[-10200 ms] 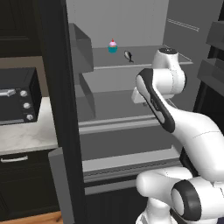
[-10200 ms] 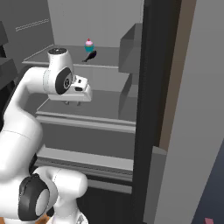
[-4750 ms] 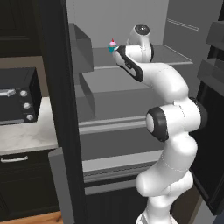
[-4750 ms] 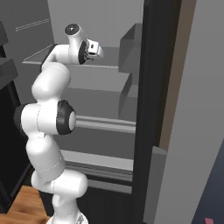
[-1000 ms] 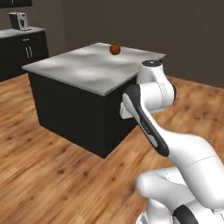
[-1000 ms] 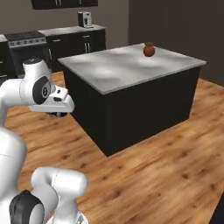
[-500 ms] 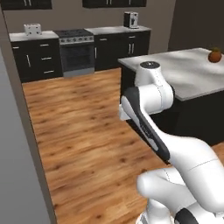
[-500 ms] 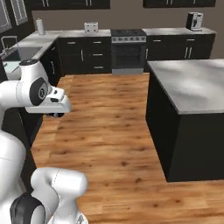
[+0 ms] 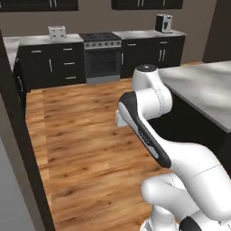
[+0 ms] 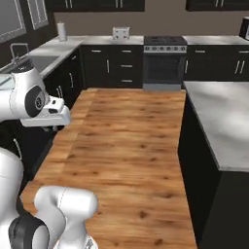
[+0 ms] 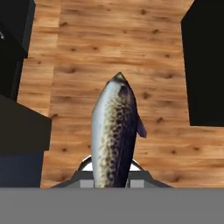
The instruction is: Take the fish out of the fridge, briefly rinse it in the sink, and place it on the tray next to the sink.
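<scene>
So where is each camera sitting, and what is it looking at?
Left base view: behind the arm on its left, facing the wooden floor, the black stove and the grey-topped island; the white arm rises at lower right.
Right base view: behind on the right, facing the same floor, stove and island, plus the grey sink at far left; the arm shows at lower left.
Hand view: on the hand, looking down along the tool, shut on the speckled dark grey fish over the floor.
Both base views share stove, island and floor.

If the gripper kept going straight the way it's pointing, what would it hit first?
Probably the wooden floor: the gripper, shut on the fish, points down at bare planks. Depth is hard to judge.
</scene>
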Controlling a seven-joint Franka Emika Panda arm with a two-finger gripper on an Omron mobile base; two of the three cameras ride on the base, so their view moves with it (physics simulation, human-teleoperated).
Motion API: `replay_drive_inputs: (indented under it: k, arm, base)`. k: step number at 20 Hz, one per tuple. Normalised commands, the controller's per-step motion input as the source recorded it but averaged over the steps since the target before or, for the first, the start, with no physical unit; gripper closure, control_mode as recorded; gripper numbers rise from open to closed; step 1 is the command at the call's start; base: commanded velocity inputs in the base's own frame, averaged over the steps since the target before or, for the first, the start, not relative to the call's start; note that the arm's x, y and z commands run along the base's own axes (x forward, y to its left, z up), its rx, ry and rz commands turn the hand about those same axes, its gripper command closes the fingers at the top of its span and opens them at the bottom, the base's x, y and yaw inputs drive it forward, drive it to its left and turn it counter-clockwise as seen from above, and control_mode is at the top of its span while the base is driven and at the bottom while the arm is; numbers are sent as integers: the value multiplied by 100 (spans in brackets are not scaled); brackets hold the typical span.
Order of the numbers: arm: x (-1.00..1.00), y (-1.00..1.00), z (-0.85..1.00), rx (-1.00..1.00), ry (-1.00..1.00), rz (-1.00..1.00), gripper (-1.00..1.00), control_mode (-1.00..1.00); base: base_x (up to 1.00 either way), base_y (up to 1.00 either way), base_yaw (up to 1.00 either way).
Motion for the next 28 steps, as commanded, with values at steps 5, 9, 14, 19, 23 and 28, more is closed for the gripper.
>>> replay_drive_inputs:
  k: [5,9,14,19,23,28]
  arm:
    - [0,0,0,0,0,0,100,100]
    - [0,0,0,0,0,0,100,100]
    - [0,0,0,0,0,0,100,100]
    - [0,0,0,0,0,0,100,100]
    - [0,0,0,0,0,0,100,100]
    - [0,0,0,0,0,0,100,100]
  base:
    - [100,-54,49]
    - [100,-10,66]
    - [100,-12,63]
    - [100,-45,47]
    - [100,-75,34]
    - [100,-94,23]
